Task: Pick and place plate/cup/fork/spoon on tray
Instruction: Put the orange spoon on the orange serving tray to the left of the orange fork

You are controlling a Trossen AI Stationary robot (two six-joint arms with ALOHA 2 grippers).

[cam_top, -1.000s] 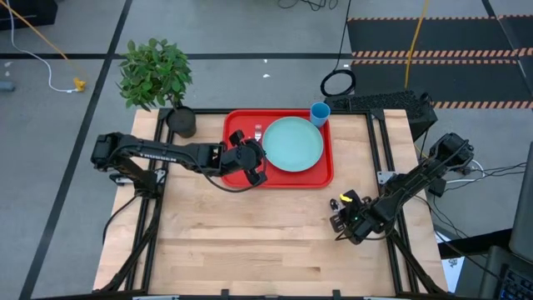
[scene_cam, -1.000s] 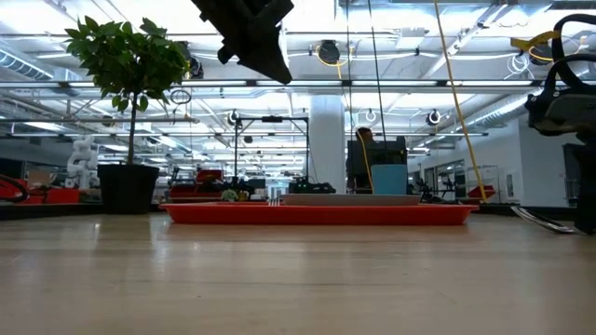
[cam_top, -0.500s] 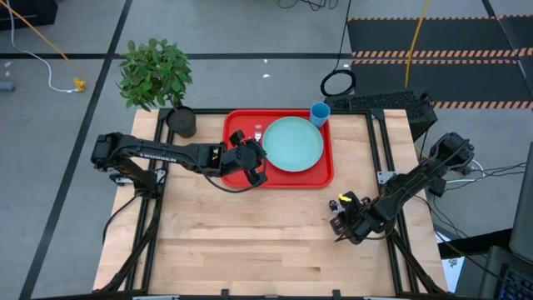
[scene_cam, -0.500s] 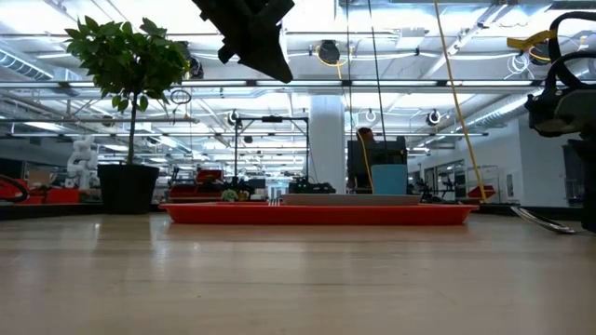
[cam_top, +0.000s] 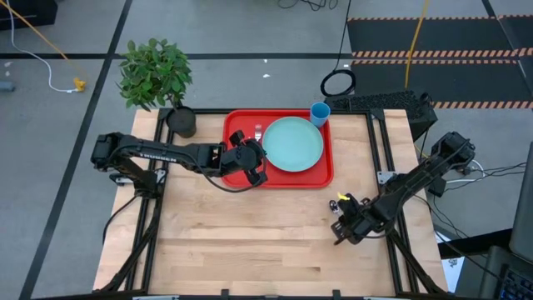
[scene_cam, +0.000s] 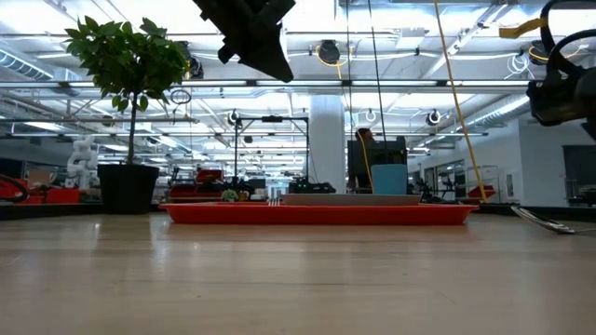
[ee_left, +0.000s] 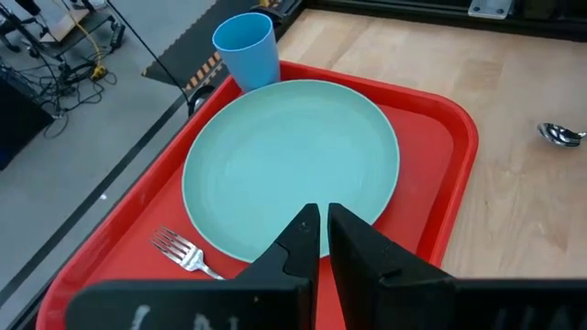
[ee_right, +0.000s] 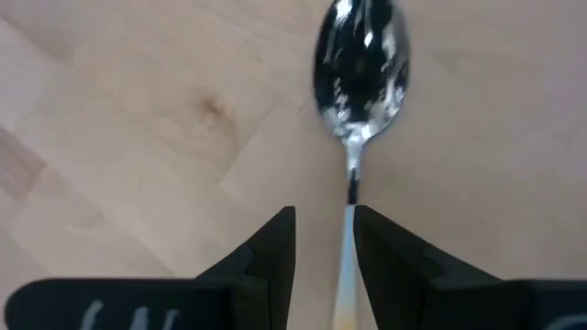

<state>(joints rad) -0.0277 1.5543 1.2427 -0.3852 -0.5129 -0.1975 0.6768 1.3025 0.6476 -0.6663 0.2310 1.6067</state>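
Tray (cam_top: 243, 177) holds plate (cam_top: 292, 143), cup (cam_top: 320, 112), seemingly fork (ee_left: 186, 254).

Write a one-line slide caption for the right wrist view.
Right end effector straddles the spoon handle on the wooden table, fingers open, spoon bowl ahead.

I can read no text anywhere. There is pale lettering along my left arm (cam_top: 162, 154) in the high view, and pale marks on the housings at the near edge of both wrist views, but all are too small or blurred to make out.
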